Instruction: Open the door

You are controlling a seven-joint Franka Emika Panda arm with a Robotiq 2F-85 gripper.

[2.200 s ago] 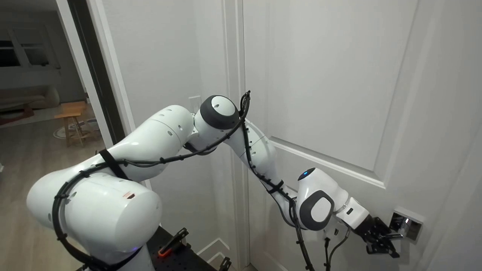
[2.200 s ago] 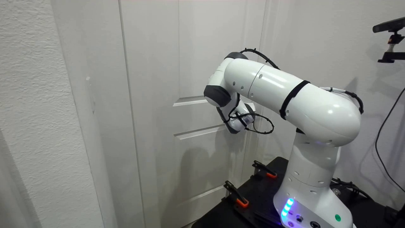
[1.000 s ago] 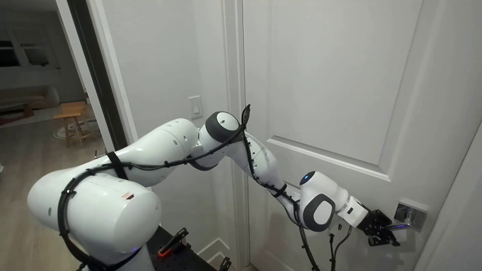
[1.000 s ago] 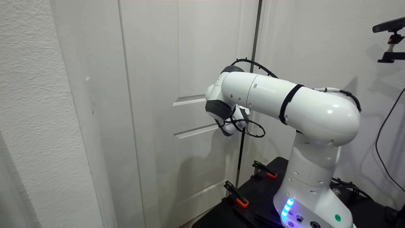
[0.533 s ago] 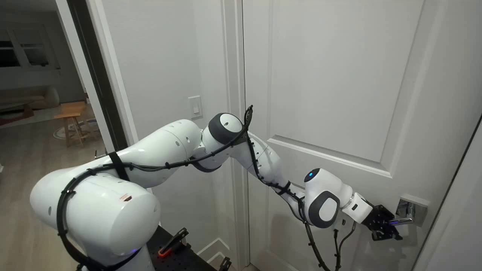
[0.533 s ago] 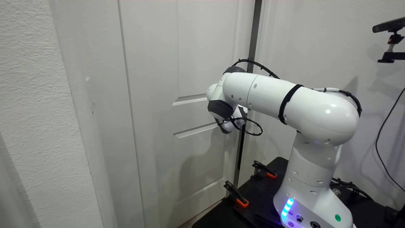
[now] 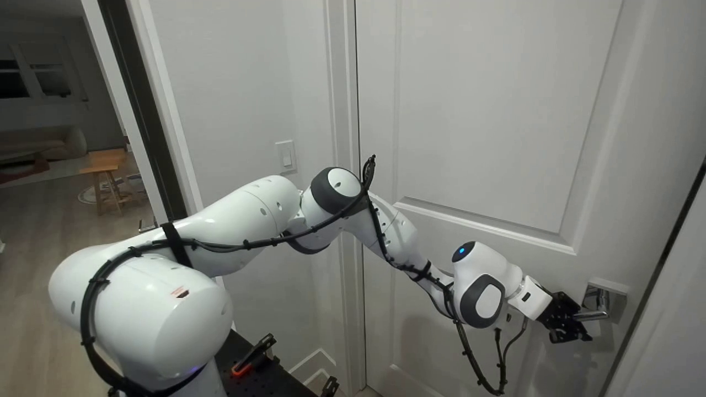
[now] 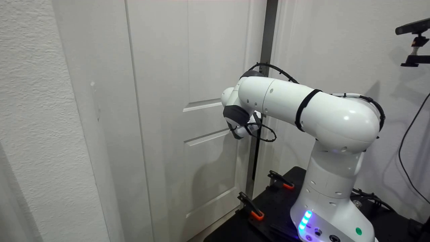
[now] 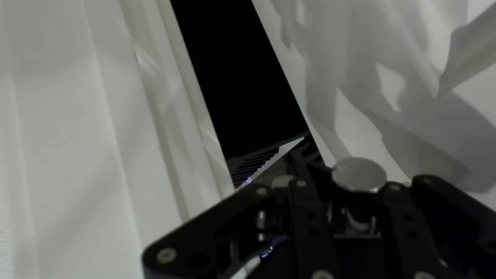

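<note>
Door (image 7: 513, 138) open a crack, with the gripper (image 7: 578, 321) on its handle

Low on the right of an exterior view, the black gripper pinches the shiny lever handle (image 7: 591, 315). In the wrist view, its two fingers (image 9: 310, 217) come up from the bottom, with the round bar between them. The handle sticks out from a square silver plate (image 7: 616, 306).

The white arm (image 7: 237, 212) reaches over from the lower left, with black cables (image 7: 265, 242) tied along it. In an exterior view it hides the handle. There, a black table (image 8: 228, 232) sits at the bottom, in front of the low part of the door, with two black and orange clamps (image 8: 251, 206) on it. A light switch (image 7: 285, 156) is left of the door. A wooden stool (image 7: 105, 160) is far off at the left edge.

The door fills the right of one frame and the left middle of another. It is tall and white, with raised box shapes (image 8: 211, 181). A dark gap (image 9: 240, 77) runs down its handle side.
</note>
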